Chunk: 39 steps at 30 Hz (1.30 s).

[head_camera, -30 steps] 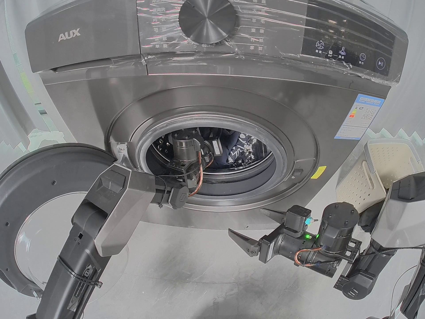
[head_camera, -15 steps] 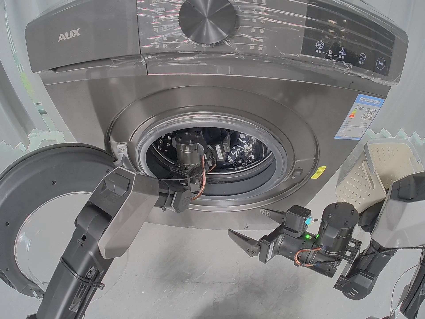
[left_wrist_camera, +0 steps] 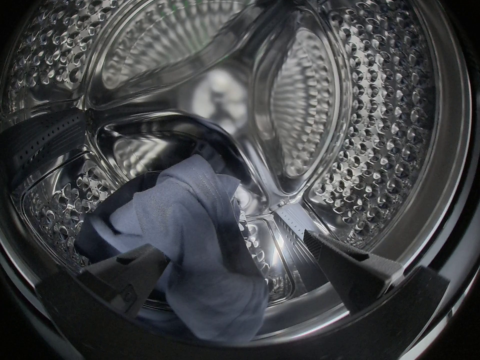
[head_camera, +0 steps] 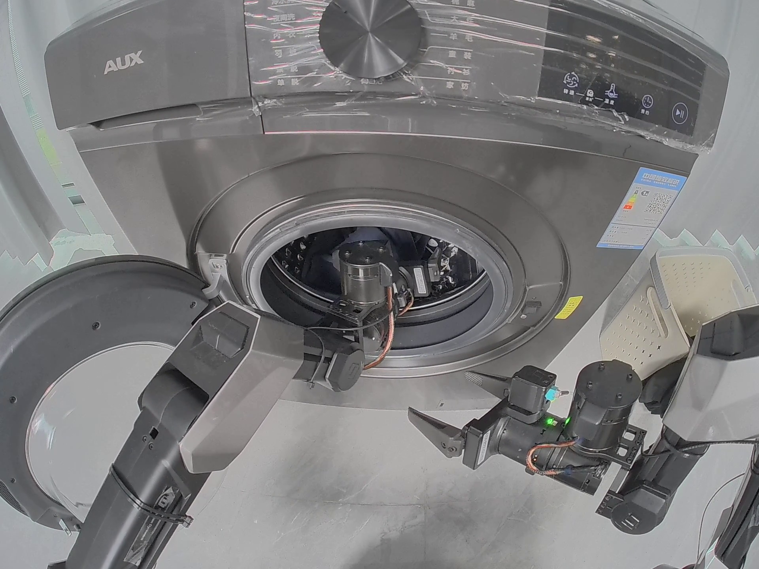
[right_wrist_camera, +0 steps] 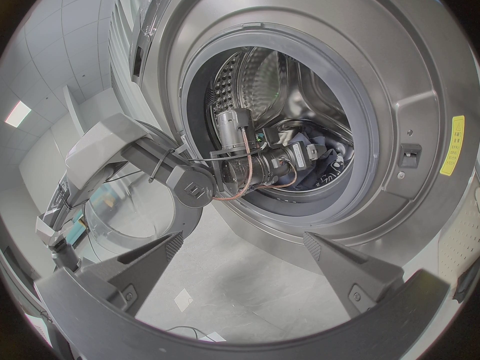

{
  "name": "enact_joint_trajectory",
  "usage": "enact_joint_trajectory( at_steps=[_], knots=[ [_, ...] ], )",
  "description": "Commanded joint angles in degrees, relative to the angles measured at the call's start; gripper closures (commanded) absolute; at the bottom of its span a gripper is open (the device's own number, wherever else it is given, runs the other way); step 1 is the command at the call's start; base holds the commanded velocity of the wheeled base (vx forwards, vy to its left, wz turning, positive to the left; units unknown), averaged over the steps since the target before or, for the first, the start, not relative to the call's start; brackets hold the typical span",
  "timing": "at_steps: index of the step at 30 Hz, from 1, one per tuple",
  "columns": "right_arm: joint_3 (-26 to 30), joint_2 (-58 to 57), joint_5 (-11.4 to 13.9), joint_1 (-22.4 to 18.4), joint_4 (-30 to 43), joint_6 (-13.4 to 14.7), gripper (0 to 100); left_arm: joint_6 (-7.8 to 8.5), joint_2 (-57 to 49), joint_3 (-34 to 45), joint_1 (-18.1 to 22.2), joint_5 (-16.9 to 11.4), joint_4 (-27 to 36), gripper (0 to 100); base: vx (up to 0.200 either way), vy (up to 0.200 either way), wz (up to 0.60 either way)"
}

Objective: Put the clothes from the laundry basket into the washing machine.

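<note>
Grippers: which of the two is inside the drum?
The left gripper: it is in the drum, near a blue cloth. The right gripper is outside, in front of the machine.

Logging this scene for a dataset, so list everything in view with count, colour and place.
washing machine: 1, silver-grey, straight ahead
door: 1, dark grey, open, left side
dial: 1, metallic, panel top
garment: 1, blue-grey, low in drum
patterned garment: 1, navy, in drum
laundry basket: 1, cream, right of machine
left tool: 1, black, open, inside drum
right tool: 1, black, open, outside below the opening
</note>
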Motion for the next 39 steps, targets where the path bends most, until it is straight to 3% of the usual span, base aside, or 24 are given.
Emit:
enact_joint_trajectory(
  at_steps=[1, 6, 25, 39],
  knots=[
    [0.07, -0.13, 0.02, 0.02, -0.03, 0.06, 0, 0.31, -1.39, 2.23, -0.45, -0.03, -1.03, 0, 0.0, 0.0, 0.0],
    [0.15, -0.48, 0.02, 0.02, -0.03, -0.03, 0, 0.4, -3.15, 6.98, -0.54, 0.06, -2.61, 0, 0.0, 0.0, 0.0],
    [0.24, -0.48, 0.02, 0.02, -0.03, 0.15, 0, 1.02, -18.7, 39.41, -1.15, -0.47, -17.73, 0, 0.0, 0.0, 0.0],
    [3.23, -3.82, -0.07, -1.04, -0.03, 0.32, 0, 0.93, -25.91, 64.28, -10.03, -0.64, -30.47, 0, 0.0, 0.0, 0.0]
  ],
)
